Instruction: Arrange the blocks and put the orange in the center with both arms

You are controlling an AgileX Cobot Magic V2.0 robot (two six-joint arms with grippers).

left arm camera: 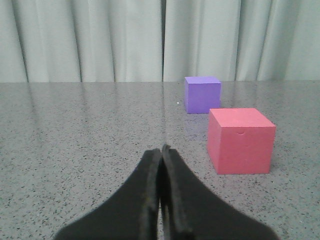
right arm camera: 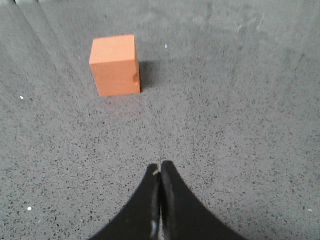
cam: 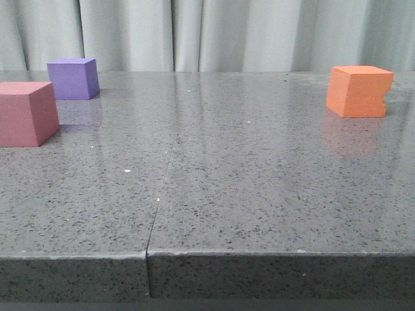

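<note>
Orange cube [cam: 358, 91] stands alone at the far right of the grey table [cam: 214, 194].

Front view: pink cube [cam: 24, 113] and purple cube [cam: 73, 78] sit near each other, far left. Left wrist view: left gripper [left arm camera: 161, 150] pressed closed, empty, short of the pink cube. Right wrist view: right gripper [right arm camera: 160, 166] closed, empty, apart from the orange cube.

A: Item check: any text, labels, brands or numbers legible?

B: None. Pink cube [cam: 26, 113]: faces blank. Purple cube [cam: 74, 78]: blank. Orange cube [cam: 358, 91]: blank, notch only.

A: Speckled surface [cam: 246, 194]? Curtain [cam: 214, 32]?

B: Both unmarked. No signs or printing readable in any view.
</note>
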